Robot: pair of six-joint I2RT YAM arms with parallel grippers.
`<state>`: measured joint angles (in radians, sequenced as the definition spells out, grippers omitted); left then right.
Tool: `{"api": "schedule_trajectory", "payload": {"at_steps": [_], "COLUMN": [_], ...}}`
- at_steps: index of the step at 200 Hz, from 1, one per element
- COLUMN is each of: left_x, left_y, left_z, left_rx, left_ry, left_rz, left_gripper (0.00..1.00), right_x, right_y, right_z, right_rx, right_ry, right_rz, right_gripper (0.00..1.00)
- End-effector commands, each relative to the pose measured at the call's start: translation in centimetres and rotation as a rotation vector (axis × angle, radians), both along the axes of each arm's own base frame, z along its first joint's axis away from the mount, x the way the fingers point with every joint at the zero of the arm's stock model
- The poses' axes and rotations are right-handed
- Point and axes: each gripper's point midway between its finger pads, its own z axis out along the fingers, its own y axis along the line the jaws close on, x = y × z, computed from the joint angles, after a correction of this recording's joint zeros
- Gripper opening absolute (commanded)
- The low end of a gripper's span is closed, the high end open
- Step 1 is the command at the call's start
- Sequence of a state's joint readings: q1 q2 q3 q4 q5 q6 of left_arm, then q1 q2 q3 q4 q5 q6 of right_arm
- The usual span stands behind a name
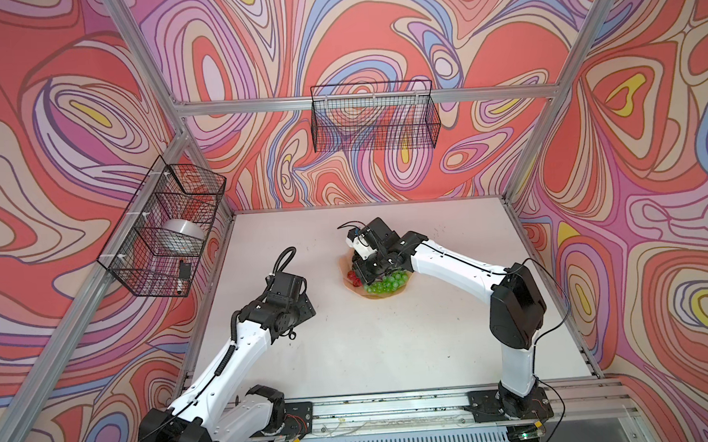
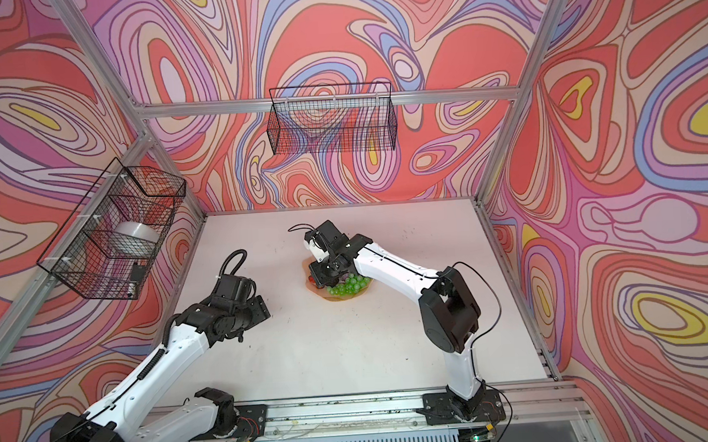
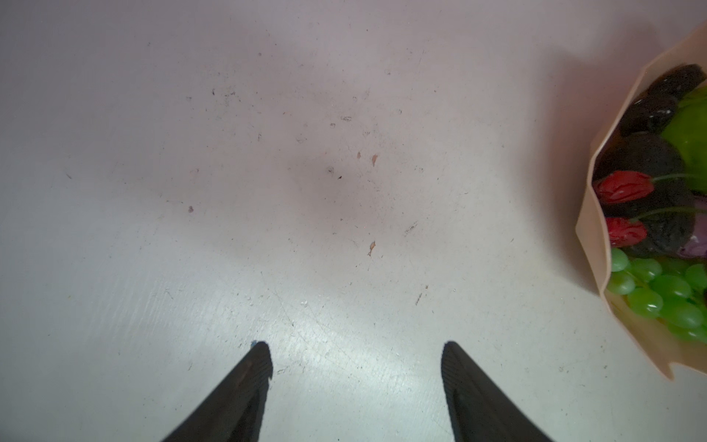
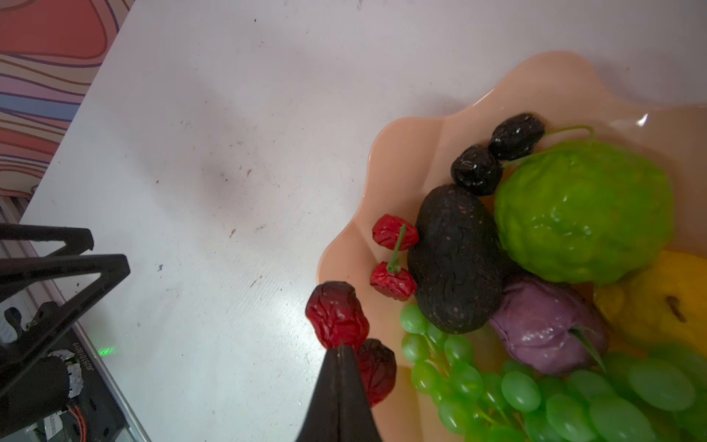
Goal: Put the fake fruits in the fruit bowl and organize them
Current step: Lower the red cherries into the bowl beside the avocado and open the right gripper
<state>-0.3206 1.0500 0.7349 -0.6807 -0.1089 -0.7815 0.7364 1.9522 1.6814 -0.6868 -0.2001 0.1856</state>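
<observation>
Right gripper (image 4: 341, 354): jaws clamped on dark red cherry pair (image 4: 336, 313) at fruit bowl (image 4: 413, 141) rim. Left gripper (image 3: 355, 358): jaws apart, near it.

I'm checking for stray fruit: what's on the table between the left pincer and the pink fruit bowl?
Nothing: in the left wrist view, only bare, scuffed table lies between the open left pincer and the fruit bowl.
</observation>
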Motion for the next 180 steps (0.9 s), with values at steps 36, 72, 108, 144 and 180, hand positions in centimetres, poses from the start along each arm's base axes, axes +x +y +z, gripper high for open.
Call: {"api": "schedule_trajectory", "payload": {"at_steps": [36, 72, 108, 144, 180], "left_x": [0.0, 0.0, 0.1, 0.3, 0.5], "left_y": [0.3, 0.0, -0.1, -0.2, -0.3], "left_z": [0.5, 0.4, 0.5, 0.5, 0.4], "left_rx": [0.009, -0.006, -0.012, -0.010, -0.013], "left_ry": [0.009, 0.012, 0.008, 0.005, 0.009], "left_rz": [0.007, 0.010, 0.004, -0.003, -0.007], "left_gripper": [0.74, 0.74, 0.74, 0.74, 0.74], "right_x": [5.3, 7.3, 8.7, 8.9, 8.7], "right_y": [1.8, 2.2, 2.6, 2.4, 1.4], "right_z": [0.4, -1.3, -2.1, -4.6, -5.6], "right_rx": [0.056, 0.090, 0.148, 0.141, 0.133], "right_ry": [-0.049, -0.005, 0.026, 0.087, 0.116], "right_rz": [-0.053, -0.080, -0.117, -0.136, -0.159], "right_gripper": [0.00, 0.00, 0.00, 0.00, 0.00]}}
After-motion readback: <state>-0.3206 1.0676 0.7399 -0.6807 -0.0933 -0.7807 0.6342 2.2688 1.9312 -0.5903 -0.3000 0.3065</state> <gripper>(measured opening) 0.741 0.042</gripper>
